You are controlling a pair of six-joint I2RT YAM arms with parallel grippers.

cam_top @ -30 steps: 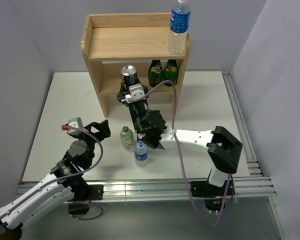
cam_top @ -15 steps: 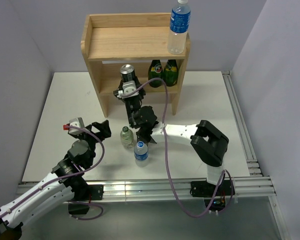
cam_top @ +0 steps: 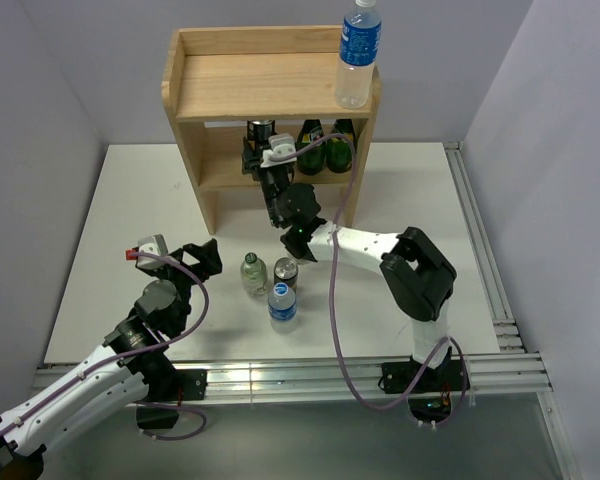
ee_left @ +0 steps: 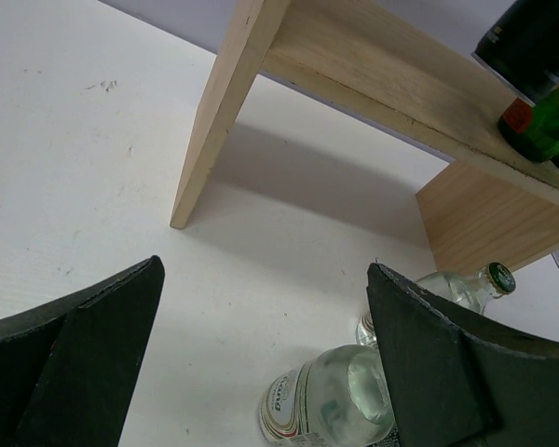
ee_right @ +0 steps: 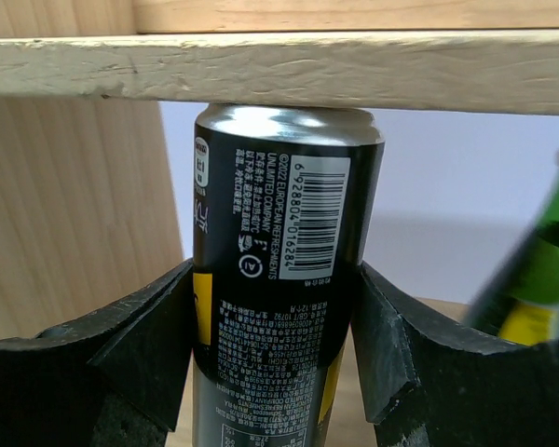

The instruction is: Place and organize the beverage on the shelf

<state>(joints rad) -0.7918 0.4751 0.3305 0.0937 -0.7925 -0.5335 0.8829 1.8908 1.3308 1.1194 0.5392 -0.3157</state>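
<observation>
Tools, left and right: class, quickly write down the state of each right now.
Left tool: open, holding nothing.
Right tool: closed on the can.

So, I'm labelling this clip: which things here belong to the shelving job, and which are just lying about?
Job: shelf, can in right tool, green bottles, top-tier water bottle; on the table, second can, glass bottle, second water bottle.
Lying about: purple cable, metal rail.

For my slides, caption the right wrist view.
Right gripper holds a black can inside the shelf, under its top board, green bottle beside it.
</observation>
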